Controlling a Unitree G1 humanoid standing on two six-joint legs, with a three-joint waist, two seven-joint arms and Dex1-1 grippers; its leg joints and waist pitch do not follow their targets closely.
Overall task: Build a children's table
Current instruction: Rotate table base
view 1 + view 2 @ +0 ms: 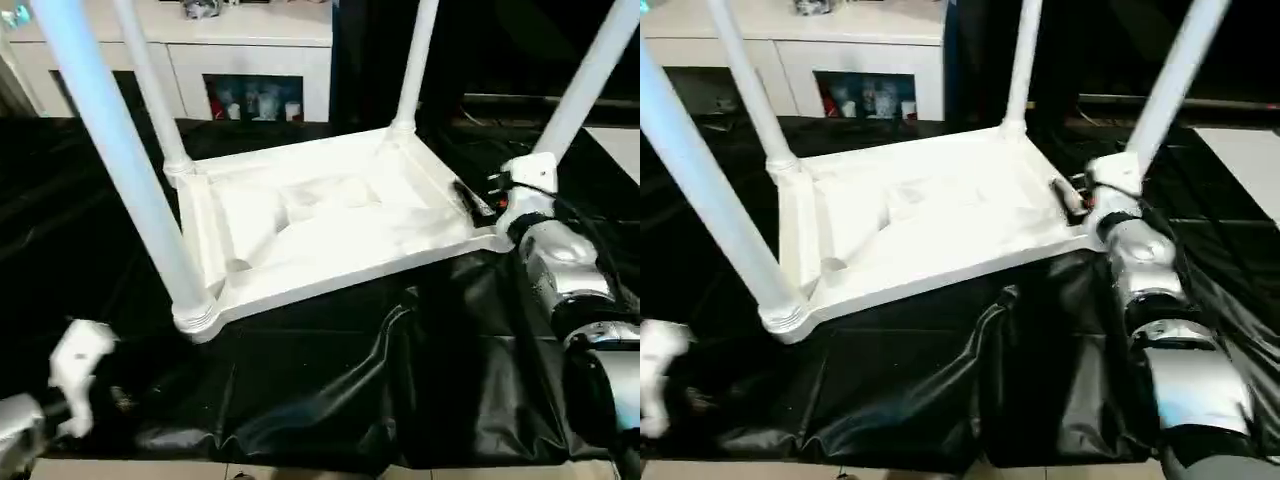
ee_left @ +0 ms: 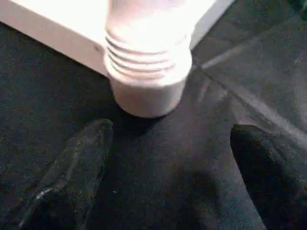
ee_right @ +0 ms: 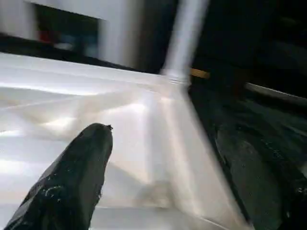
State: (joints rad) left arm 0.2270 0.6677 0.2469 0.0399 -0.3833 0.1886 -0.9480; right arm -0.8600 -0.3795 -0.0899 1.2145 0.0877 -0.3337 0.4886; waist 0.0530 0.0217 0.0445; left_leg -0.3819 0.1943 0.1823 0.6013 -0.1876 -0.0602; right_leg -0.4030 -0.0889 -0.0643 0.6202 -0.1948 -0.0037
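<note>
The children's table [image 1: 300, 215] lies upside down on the black sheet, its ribbed underside facing up. Its legs stand upright in the corner sockets: near left [image 1: 120, 160], far left [image 1: 150, 90], far right [image 1: 415, 60] and near right [image 1: 590, 85]. My left gripper [image 2: 170, 129] is open just in front of the near-left corner socket [image 2: 146, 62], with nothing between its fingers. My right gripper [image 1: 478, 200] is open at the tabletop's right edge beside the near-right leg. One of its fingers [image 3: 86, 163] is over the underside, the other is outside the rim.
The black sheet [image 1: 380, 350] bunches into folds in front of the tabletop and hangs over the big table's near edge. A white cabinet [image 1: 250, 50] with a glass door stands behind. My silver right forearm [image 1: 570, 270] lies along the right side.
</note>
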